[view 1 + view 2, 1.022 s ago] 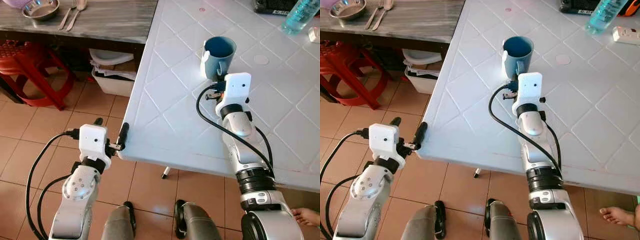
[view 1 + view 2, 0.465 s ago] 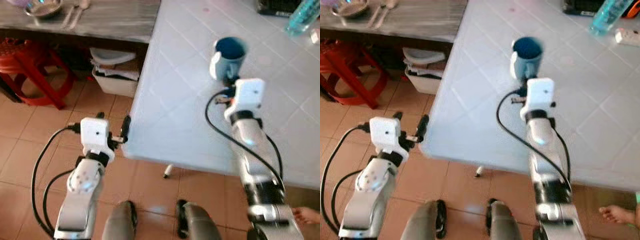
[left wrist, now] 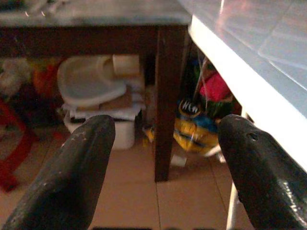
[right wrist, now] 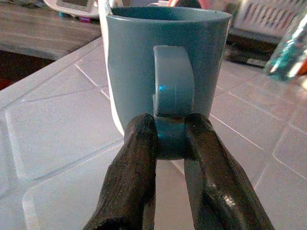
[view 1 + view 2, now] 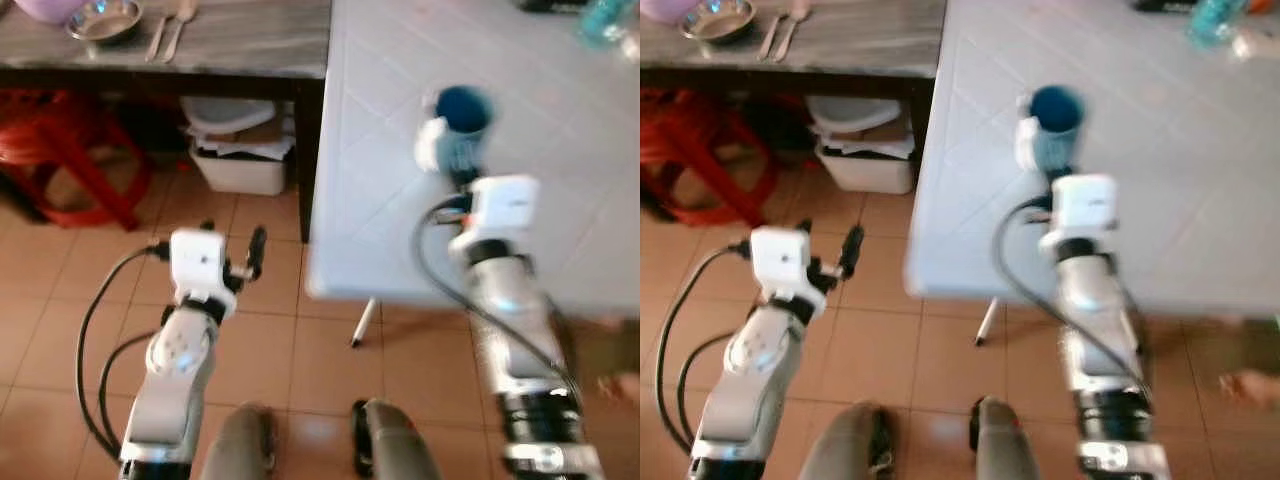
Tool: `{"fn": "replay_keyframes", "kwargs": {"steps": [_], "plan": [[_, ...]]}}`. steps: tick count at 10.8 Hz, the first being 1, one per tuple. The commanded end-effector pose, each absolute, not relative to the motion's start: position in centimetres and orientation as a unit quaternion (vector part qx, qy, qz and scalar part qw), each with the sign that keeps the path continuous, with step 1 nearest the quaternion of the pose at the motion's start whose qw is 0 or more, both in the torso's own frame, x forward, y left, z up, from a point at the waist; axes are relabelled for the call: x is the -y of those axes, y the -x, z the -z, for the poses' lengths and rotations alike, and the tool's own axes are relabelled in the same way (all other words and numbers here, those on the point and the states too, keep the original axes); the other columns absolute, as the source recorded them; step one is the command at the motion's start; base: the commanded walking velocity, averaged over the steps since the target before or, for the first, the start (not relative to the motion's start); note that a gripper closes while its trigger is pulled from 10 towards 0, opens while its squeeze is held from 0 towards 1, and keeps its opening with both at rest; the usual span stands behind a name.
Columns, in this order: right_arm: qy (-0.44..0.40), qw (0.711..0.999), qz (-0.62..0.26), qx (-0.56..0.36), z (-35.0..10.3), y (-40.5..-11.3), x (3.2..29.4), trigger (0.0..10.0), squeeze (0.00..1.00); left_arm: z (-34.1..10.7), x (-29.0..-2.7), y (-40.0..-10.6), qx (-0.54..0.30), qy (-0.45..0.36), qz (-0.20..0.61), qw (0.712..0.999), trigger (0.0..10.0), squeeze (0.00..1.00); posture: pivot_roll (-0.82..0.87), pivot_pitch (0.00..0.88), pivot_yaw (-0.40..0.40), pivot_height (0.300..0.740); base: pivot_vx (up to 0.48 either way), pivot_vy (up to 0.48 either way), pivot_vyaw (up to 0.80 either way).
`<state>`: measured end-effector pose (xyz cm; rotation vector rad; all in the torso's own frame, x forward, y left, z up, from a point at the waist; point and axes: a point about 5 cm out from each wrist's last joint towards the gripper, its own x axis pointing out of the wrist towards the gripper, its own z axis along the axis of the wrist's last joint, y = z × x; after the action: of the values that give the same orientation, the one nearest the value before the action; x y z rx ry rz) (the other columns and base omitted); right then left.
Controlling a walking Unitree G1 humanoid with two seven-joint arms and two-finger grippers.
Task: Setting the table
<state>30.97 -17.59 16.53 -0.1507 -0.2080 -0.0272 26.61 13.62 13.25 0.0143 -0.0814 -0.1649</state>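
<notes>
Gripping the lower part of the handle, the right gripper (image 4: 170,139) has its two black fingers (image 4: 136,163) closed tight on the blue mug (image 4: 163,62), which is held upright with its handle turned toward the wrist. In the blurred head views the mug (image 5: 455,135) sits over the white table (image 5: 560,230), near the table's left edge, with the right arm reaching in from below; whether its base touches the tabletop cannot be told. The left gripper (image 3: 163,158) hangs off the table's corner above the tiled floor (image 5: 60,290), its fingers spread wide apart with nothing between them. Beyond it stand a dark wooden table (image 5: 230,45) carrying a metal bowl (image 5: 104,18) and cutlery (image 5: 168,30), a white bin (image 5: 240,155) beneath it, and a red stool (image 5: 60,165).
</notes>
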Motion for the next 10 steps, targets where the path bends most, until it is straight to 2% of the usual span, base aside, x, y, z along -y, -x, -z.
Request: {"fn": "replay_keyframes", "kwargs": {"steps": [1,2,3,4,5,6,10], "plan": [[0.066,0.99,-0.012,0.123,-17.5,-30.9,16.1,0.0,0.0,-12.6,-14.7,-26.5,0.029,-0.018,0.059,0.998,10.0,0.0,-0.06,0.206,0.005,0.74,0.375,0.3,0.0],[0.067,0.99,-0.018,0.124,-17.5,-30.8,15.8,0.5,0.0,-13.0,-14.9,-26.9,0.034,-0.006,0.046,0.998,10.0,0.0,-0.06,0.206,0.003,0.74,0.375,0.3,0.0],[0.066,0.99,-0.023,0.122,-17.4,-30.6,15.6,1.9,0.0,-13.2,-14.8,-26.9,0.04,-0.01,0.048,0.998,10.0,0.0,-0.05,0.205,0.002,0.74,0.375,0.296,0.0],[0.064,0.991,-0.029,0.117,-17.1,-30.4,15.2,4.7,0.0,-13.0,-14.7,-26.9,0.036,-0.007,0.055,0.998,10.0,0.0,-0.05,0.199,0.006,0.74,0.375,0.296,0.0],[0.064,0.991,-0.035,0.114,-16.9,-30.2,14.8,9.0,0.0,-12.6,-14.7,-27.0,0.029,0.0,0.054,0.998,10.0,0.0,-0.06,0.193,0.007,0.74,0.375,0.3,0.0],[0.066,0.991,-0.038,0.113,-16.9,-30.2,14.7,10.0,0.0,-12.6,-14.6,-27.1,0.031,-0.002,0.054,0.998,10.0,0.0,-0.06,0.191,0.007,0.74,0.375,0.3,0.0],[0.07,0.99,-0.046,0.117,-17.2,-30.3,14.5,10.0,0.0,-13.1,-14.3,-27.9,0.049,0.036,0.062,0.996,10.0,0.0,-0.06,0.184,0.008,0.74,0.372,0.303,0.0]]}}
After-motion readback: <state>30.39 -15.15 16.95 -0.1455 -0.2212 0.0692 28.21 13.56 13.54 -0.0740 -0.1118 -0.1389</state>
